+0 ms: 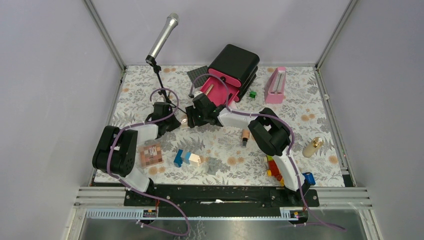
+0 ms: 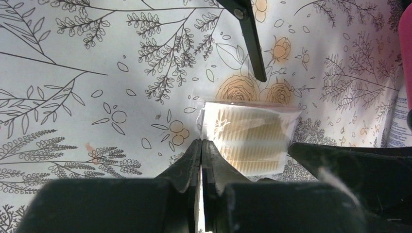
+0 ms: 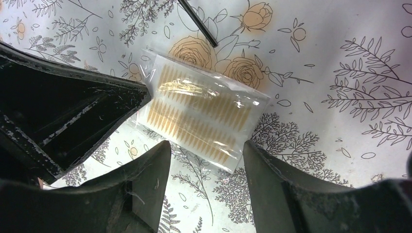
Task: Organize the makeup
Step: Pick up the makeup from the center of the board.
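A clear packet of tan strips [image 3: 201,109] lies flat on the flowered cloth; it also shows in the left wrist view [image 2: 250,141] and, tiny, in the top view [image 1: 184,121]. My left gripper [image 2: 201,143] is shut, its tips pinching the packet's left edge; it shows in the top view [image 1: 169,119] too. My right gripper [image 3: 206,150] is open just above the packet's near edge, one finger on each side, and it faces the left gripper [image 1: 194,117]. A brown square palette [image 1: 150,155], a peach bottle with black cap [image 1: 245,136] and a cream bottle [image 1: 313,147] lie elsewhere.
An open pink case with a black lid [image 1: 227,70] stands at the back, with a pink metronome [image 1: 275,85] to its right. A microphone stand [image 1: 161,45] has a leg near the packet [image 3: 199,24]. Loose bricks [image 1: 186,158] lie in front, more [image 1: 274,167] by the right arm.
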### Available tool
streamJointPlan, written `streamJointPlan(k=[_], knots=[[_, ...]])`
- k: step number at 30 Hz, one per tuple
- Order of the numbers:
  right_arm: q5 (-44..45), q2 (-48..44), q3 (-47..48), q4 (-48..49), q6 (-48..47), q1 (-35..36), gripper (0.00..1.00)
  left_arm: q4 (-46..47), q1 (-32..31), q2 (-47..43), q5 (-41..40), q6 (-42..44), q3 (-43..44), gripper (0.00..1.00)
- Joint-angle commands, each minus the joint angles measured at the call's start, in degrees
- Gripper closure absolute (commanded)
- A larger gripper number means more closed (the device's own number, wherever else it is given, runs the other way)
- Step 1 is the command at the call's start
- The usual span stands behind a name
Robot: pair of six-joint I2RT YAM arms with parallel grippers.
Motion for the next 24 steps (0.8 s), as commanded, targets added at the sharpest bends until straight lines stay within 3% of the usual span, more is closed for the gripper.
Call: streamJointPlan(k=[1,14,24], knots=[[1.09,-1.28,-1.54,-2.54,-0.91,0.51,0.36,-3.71,-0.07,-0.96,-0.98,0.75,0.37,1.00],[3.42,-11.60,-7.30,-3.38,-2.59,0.51,0.31,-5.18,-1.53,-12.10,-2.84,2.11,-0.75,1.00],[0.39,-21.35,-12.93,-3.52,-8.58,0.47,0.22,-3.26,-4.79,-21.54,-0.13,7.30,-1.35,1.00]])
